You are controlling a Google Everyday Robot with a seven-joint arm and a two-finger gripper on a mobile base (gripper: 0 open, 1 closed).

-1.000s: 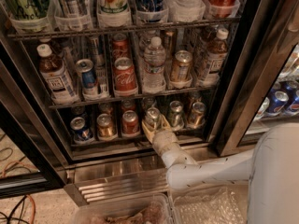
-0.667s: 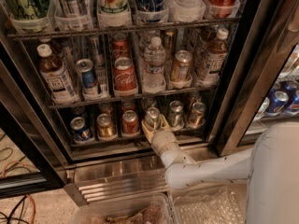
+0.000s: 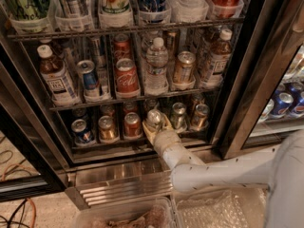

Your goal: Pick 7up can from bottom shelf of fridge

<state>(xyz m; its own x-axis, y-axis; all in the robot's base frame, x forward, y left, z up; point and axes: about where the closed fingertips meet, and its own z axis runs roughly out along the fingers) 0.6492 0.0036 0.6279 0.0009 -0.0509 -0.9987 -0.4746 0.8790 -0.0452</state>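
The fridge (image 3: 237, 103) stands open, and its bottom shelf (image 3: 118, 144) holds a row of short cans. The 7up can (image 3: 153, 118), with a silver top and pale body, is fourth from the left in that row. My gripper (image 3: 155, 127) has reached into the shelf from the lower right and sits right at this can, around its lower part. The can is lifted off the rack. My white arm (image 3: 213, 172) runs in over the ribbed steel base (image 3: 123, 184).
On the shelf, a blue can (image 3: 81, 129), a gold can (image 3: 106, 127) and a red can (image 3: 132, 124) stand left of the gripper. Two more cans (image 3: 178, 114) stand to its right. The rack above holds bottles and cans. A clear bin (image 3: 123, 215) sits below. A neighbouring cooler (image 3: 285, 101) is on the right.
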